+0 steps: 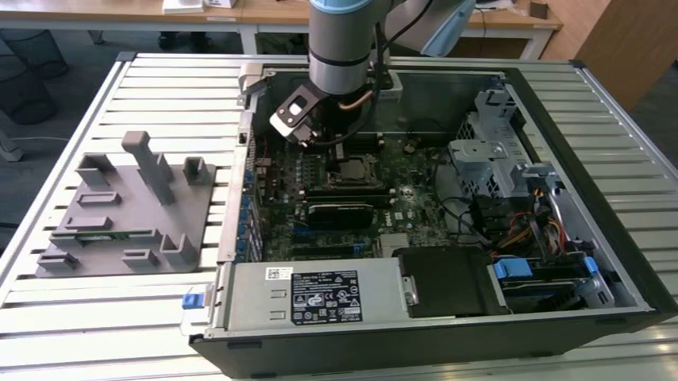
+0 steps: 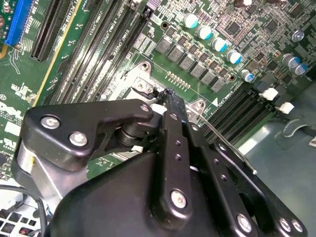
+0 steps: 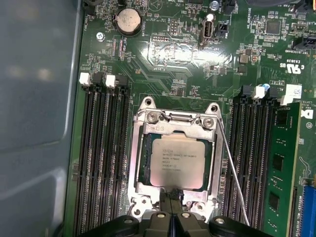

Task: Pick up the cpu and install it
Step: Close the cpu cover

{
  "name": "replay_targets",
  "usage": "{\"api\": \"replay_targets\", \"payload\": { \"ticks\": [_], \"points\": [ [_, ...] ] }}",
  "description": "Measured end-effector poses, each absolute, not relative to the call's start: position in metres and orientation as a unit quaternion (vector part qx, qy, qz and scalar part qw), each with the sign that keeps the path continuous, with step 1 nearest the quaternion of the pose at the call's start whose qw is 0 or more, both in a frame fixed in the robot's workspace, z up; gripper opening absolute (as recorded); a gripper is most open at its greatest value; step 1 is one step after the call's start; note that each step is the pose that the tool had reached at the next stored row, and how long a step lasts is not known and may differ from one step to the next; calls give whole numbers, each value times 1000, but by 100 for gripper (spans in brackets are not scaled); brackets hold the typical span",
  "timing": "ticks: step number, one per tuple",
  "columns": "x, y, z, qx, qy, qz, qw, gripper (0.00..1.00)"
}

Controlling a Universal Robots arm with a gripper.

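On the exterior view's left, a grey stand (image 1: 106,238) with blocks sits on the slatted table (image 1: 159,87), well apart from your arm (image 1: 344,48). Move your eyes to the middle and you see that arm reaching down into the open computer box (image 1: 593,151), with the gripper (image 1: 317,143) low over the green board (image 1: 414,198). In the first wrist view the chip (image 3: 177,160) lies flat in its square seat, right in front of the gripper tips. A shiny metal frame (image 3: 138,163) sits around its edges, and long black slots (image 3: 101,163) run along both sides of that seat. Your gripper's two fingers are pressed together with nothing between them. Their tips are at the edge of the frame, just beside the chip, and you cannot tell if they touch the frame. So the picking up looks done, and you seem to be at the putting-in step, near its end. A thin wire lever (image 3: 233,173) slants away from the frame and does not look hooked down, so the chip may not be locked in yet. Your next move calls for slow, small, straight motion: don't press on the chip's top, and don't bump the wire. Over on the exterior view's right are a metal cage (image 1: 482,155) and coloured cables (image 1: 509,230), well apart from the gripper.
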State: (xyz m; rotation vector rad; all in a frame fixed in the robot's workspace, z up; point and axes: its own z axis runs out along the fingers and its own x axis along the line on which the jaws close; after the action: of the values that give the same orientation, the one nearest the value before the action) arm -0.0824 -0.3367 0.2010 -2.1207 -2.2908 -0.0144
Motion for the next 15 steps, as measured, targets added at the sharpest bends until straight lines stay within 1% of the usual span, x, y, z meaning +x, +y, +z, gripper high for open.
{"api": "replay_targets", "payload": {
  "ticks": [15],
  "points": [
    [-84, -337, 201, -679, -734, -5, 10, 11]
  ]
}}
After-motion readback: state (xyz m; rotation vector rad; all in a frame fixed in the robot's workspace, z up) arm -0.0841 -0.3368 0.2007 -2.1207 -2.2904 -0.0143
